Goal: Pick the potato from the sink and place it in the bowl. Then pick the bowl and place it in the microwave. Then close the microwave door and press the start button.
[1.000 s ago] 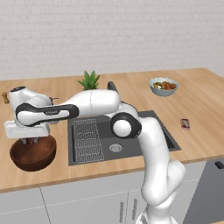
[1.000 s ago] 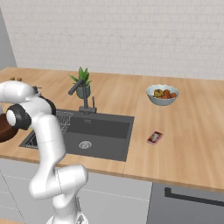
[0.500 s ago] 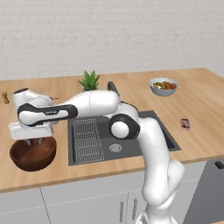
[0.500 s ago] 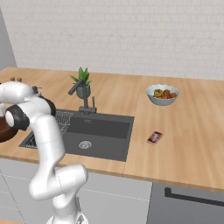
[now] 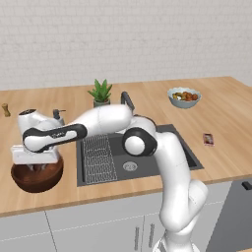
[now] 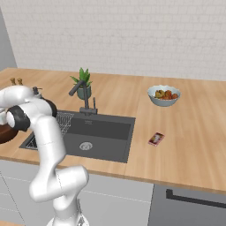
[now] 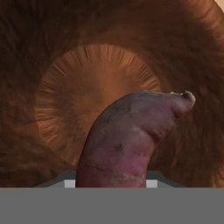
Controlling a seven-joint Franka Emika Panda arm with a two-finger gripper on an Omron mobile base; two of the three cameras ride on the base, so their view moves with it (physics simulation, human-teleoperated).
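Note:
The potato [image 7: 127,135], a reddish-brown lump, fills the near middle of the hand view, held in my gripper just above the glossy inside of the bowl [image 7: 87,74]. The dark wooden bowl [image 5: 37,178] stands on the counter left of the sink [image 6: 106,132]. My gripper [image 5: 38,166] points straight down into the bowl's mouth, shut on the potato. The fingertips show on either side of the potato's base in the hand view. From the right base view the bowl [image 6: 6,132] shows at the left edge, partly behind the arm. The microwave is out of view.
A wire rack [image 5: 98,152] lies in the sink's left half, with the dark tap [image 6: 84,95] and a potted plant [image 5: 101,93] behind it. A pale bowl of food [image 5: 184,97] and a small flat card [image 5: 208,139] sit to the right.
The hand has sunk a little lower over the bowl with the potato still in its grip. Nothing else has moved.

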